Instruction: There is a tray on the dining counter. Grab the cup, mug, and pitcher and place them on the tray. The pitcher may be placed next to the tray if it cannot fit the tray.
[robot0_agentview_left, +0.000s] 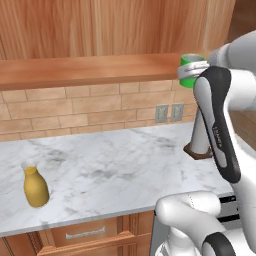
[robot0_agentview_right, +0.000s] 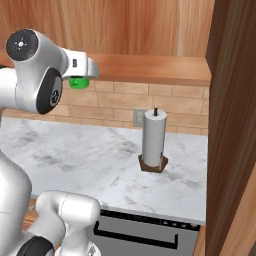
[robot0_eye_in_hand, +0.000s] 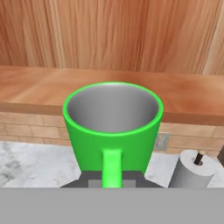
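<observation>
The jaws clamp the plain green mug (robot0_eye_in_hand: 112, 127) by its handle, raised above the marble counter (robot0_agentview_left: 115, 175).

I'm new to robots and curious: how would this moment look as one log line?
held: mug, lifted high, upright | jaws: shut on its handle | pitcher: on marble counter | tray: not in view
</observation>
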